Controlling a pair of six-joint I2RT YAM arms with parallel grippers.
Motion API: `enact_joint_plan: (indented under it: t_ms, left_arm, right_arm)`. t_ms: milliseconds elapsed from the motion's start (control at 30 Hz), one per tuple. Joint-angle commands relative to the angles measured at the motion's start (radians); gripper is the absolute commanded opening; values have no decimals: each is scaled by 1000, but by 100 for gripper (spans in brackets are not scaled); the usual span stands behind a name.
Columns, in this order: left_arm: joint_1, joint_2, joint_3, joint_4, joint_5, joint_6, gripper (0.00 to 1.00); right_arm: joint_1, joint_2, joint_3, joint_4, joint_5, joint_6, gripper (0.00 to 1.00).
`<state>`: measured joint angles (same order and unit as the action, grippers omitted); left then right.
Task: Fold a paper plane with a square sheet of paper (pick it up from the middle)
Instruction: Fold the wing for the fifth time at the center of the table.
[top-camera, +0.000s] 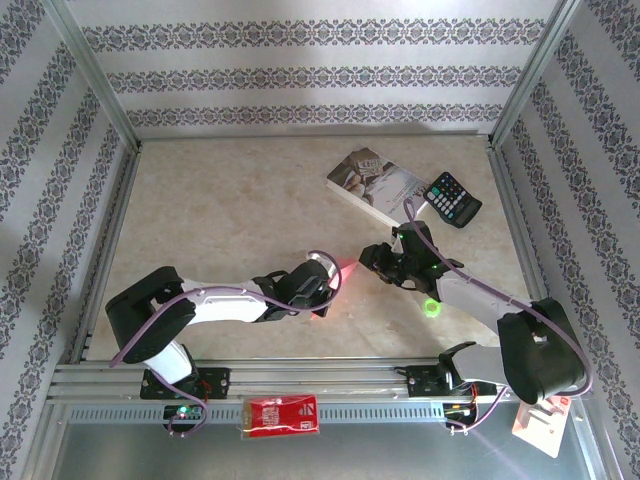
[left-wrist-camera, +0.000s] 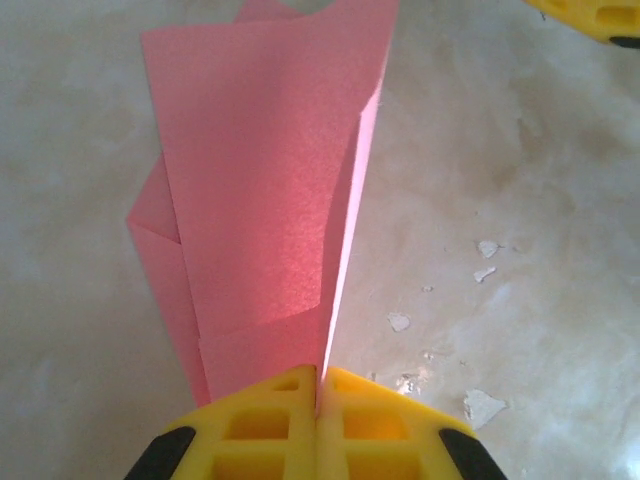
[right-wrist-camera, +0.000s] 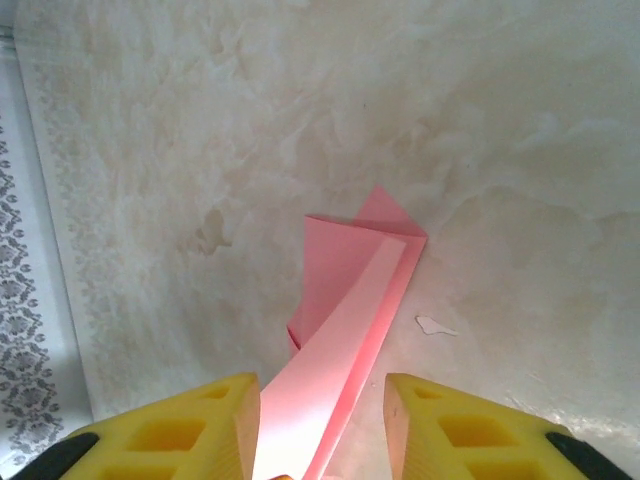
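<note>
Left claw (left-wrist-camera: 318, 395): fully closed, yellow fingers pressed together with the bottom edge of the pink paper sheet (left-wrist-camera: 260, 180) pinched in the seam between them.
Right claw (right-wrist-camera: 322, 412): partly open, clear gap between the two yellow fingers. A narrow strip of the sheet runs through that gap and is not clamped. Cannot tell if it brushes the left-hand finger.
Pink paper sheet, location: middle of the bench (top-camera: 220, 220), between the two claw tips, a bit toward the near edge in the top view.
Pink paper sheet, shape: folded, several layers. In the left wrist view it stands up from the claw as a tall panel with a sharp crease on its right side, and a smaller flap sticks out low on the left. In the right wrist view a long lighter band runs away from the claw to a wider folded part with a pointed corner on top.
Pink paper sheet, contact: held by the left claw. Whether its far end rests on the bench cannot be told.
Arms: both reach inward from the near edge, tips close together, facing each other.
Bench surface: pale marbled, small white flecks (left-wrist-camera: 484, 405) right of the left claw.
Book (top-camera: 372, 182): far right of bench, lying flat, angled.
Calculator (top-camera: 452, 198): black, just right of the book, touching or overlapping its corner.
Red packet (top-camera: 282, 415): on the metal rail in front of the arm bases, well apart from the sheet.
</note>
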<state>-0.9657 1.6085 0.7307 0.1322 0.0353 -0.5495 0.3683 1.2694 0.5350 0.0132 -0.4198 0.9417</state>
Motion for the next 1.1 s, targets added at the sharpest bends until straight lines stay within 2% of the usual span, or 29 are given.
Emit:
enact_joint_plan:
  t_ms: [0, 300, 1067]
  left_arm:
    - [22, -32, -32, 113, 91, -105, 0]
    - [66, -41, -106, 252, 181, -234, 0]
    - [150, 29, -224, 512, 325, -429, 0]
  right_arm:
    - [-12, -34, 34, -48, -31, -113, 39]
    - [11, -64, 60, -104, -35, -271, 43]
    - [132, 54, 135, -101, 17, -332, 44]
